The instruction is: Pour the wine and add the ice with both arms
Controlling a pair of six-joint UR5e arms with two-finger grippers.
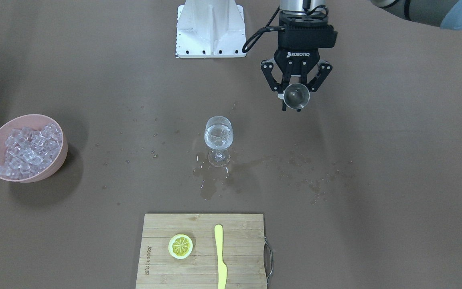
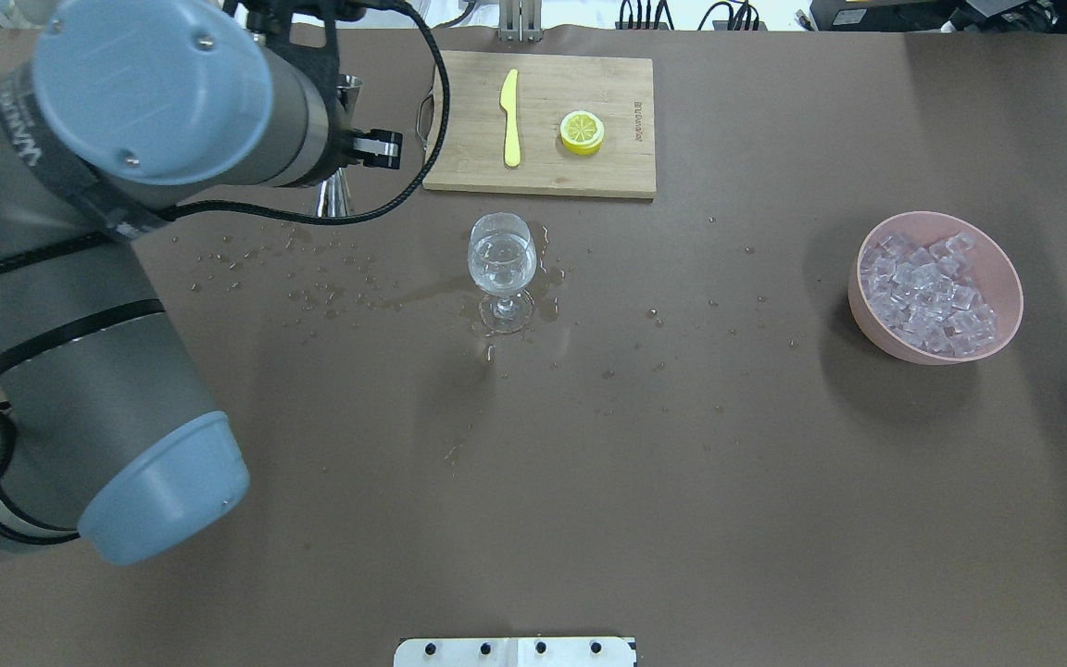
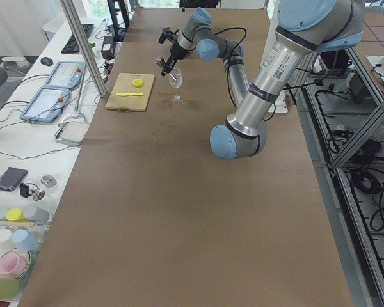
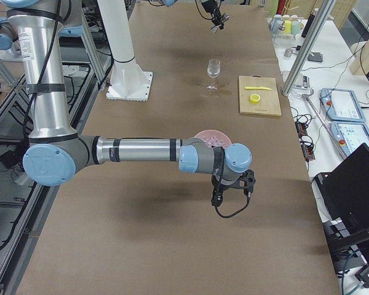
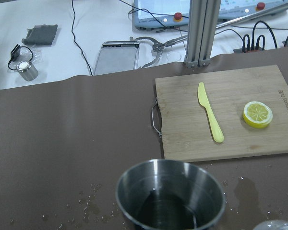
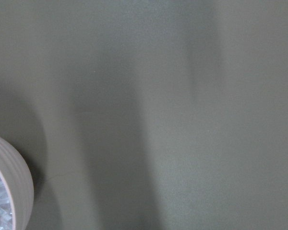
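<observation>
The wine glass (image 1: pixel 218 136) stands upright mid-table with a little clear wine in its bowl; it also shows in the overhead view (image 2: pixel 501 264). My left gripper (image 1: pixel 296 96) is shut on a steel measuring cup (image 1: pixel 297 95), held tilted above the table, beside the glass on the robot's left. The left wrist view looks into the cup (image 5: pixel 170 196), which looks almost empty. A pink bowl (image 1: pixel 56 162) of ice cubes (image 1: pixel 28 150) sits on the robot's right. My right gripper (image 4: pixel 234 184) shows only in the exterior right view, beside the bowl; it is open.
A wooden cutting board (image 1: pixel 239 241) at the far edge carries a lemon slice (image 1: pixel 181 245) and a yellow knife (image 1: pixel 220 257). A puddle (image 1: pixel 211 180) and droplets lie around the glass foot. The white base block (image 1: pixel 210 30) stands at the robot's side.
</observation>
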